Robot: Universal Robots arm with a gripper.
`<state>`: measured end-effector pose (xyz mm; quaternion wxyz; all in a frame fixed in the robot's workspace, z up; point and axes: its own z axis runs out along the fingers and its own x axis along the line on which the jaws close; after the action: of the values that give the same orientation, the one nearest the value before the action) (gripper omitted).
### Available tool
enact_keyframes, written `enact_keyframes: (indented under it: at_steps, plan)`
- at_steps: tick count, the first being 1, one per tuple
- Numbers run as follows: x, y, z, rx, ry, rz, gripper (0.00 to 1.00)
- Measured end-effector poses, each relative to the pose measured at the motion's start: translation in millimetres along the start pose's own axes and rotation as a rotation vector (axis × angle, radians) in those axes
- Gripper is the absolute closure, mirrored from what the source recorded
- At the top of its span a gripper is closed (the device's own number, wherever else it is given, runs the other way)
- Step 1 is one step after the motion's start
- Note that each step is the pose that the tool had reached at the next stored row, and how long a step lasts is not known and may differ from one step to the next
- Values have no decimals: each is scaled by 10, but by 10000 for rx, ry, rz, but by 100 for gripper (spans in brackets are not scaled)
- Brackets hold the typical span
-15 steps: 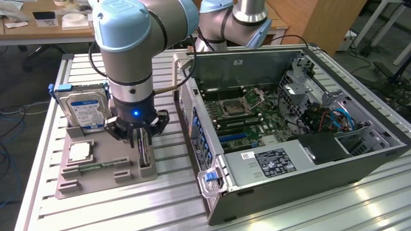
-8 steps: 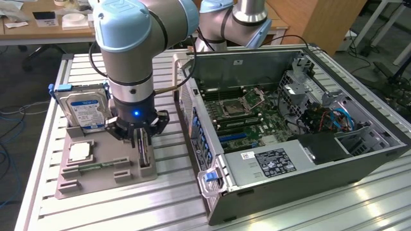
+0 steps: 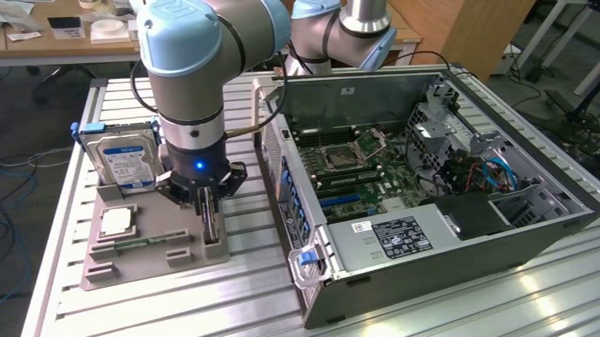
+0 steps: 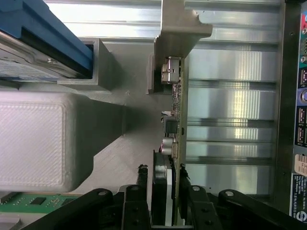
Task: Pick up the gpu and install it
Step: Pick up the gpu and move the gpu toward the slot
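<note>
Over one grey tray [image 3: 150, 265], two fingers [image 4: 142, 178] spread astride one upright gpu [image 4: 182, 115], one hard drive [image 3: 131, 166] nearby.

Wrist close above tray, exterior higher, wider.

Thin upright gpu [image 4: 176, 115], metal bracket at one end, between the claw's [image 4: 163, 191] fingers.

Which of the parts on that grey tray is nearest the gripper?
The upright graphics card with the metal bracket; it stands between the gripper's fingers.
</note>
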<state>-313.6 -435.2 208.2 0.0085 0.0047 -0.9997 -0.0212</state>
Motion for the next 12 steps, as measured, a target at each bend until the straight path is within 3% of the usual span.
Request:
enact_keyframes:
  at_steps: [6,7,12]
  plan:
    - [-7,0,0,2,1,2,65]
    - [-8,0,-1,2,2,2,72]
    - [-14,0,-1,1,2,2,72]
